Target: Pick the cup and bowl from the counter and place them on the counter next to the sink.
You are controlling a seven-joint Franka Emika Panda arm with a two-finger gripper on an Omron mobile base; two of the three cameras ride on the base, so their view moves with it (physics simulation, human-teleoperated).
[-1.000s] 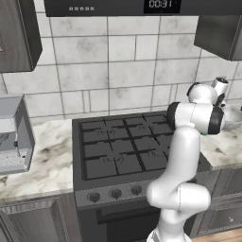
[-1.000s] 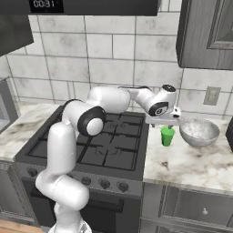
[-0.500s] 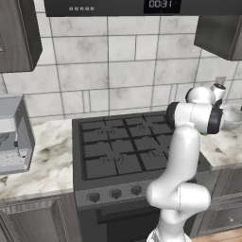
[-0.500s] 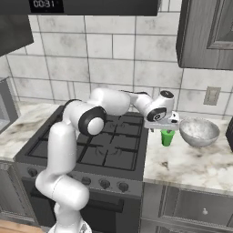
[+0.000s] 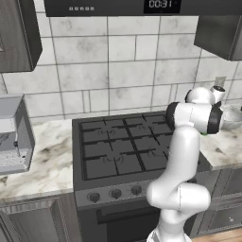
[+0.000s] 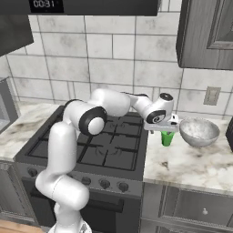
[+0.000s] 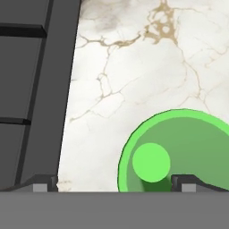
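- The gripper [image 7: 114,184] hangs directly over the cup [image 7: 179,152], its fingers spread wide; one tip sits above the cup's mouth, the other beyond its rim toward the stove [image 7: 31,89].
- The cup [image 6: 167,138] stands upright on the counter [image 6: 191,164], just beside the stove's edge.
- Beyond the cup, the bowl [image 6: 199,132] rests close by, apart from it.

Green cup [image 7: 179,152] seen from above, open mouth up, on veined marble surface [image 7: 134,67]; black stove top [image 7: 31,89] alongside; claw [image 7: 114,181] tips spread, one over cup
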